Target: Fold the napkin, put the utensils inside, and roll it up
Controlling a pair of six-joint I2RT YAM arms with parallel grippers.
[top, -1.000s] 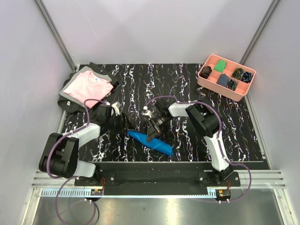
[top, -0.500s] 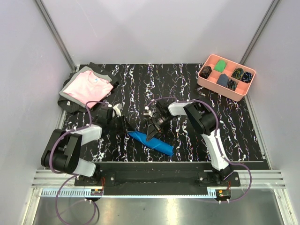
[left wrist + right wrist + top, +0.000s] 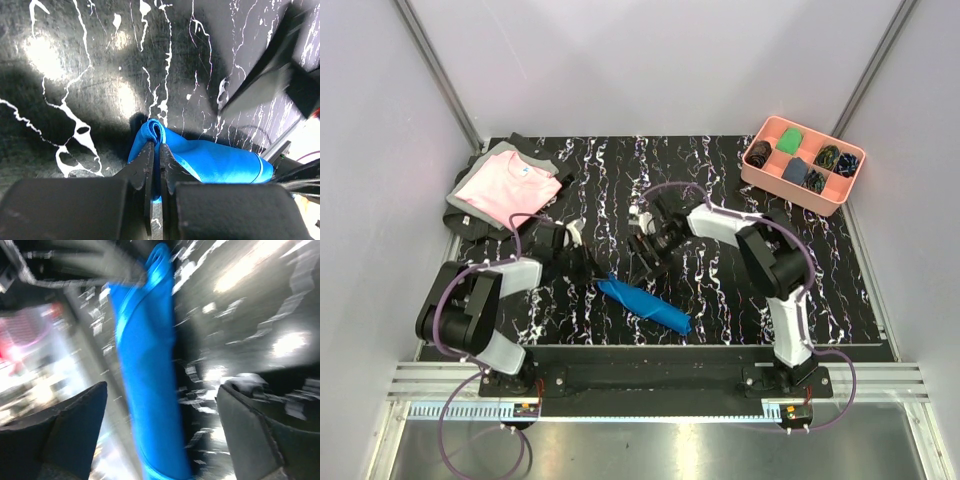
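The napkin [image 3: 642, 305] lies rolled into a tight blue tube, slanting across the near middle of the black marbled table [image 3: 720, 190]. My left gripper [image 3: 590, 276] is at the roll's upper left end. In the left wrist view that gripper [image 3: 155, 150] is shut on a fold of the napkin [image 3: 220, 161]. My right gripper [image 3: 649, 250] hovers just beyond the roll, open and holding nothing. In the right wrist view the napkin [image 3: 147, 365] runs lengthwise between the spread jaws of the right gripper [image 3: 162, 397], touching neither finger. The utensils do not show.
A folded pink shirt [image 3: 510, 185] with grey trim lies at the back left corner. A pink compartment tray [image 3: 786, 192] holding small cloth bundles stands at the back right. Grey walls close in the table on three sides.
My left gripper slid right to the roll's upper end and shut on the cloth. My right gripper opened wide and pulled back off the roll toward the far side.
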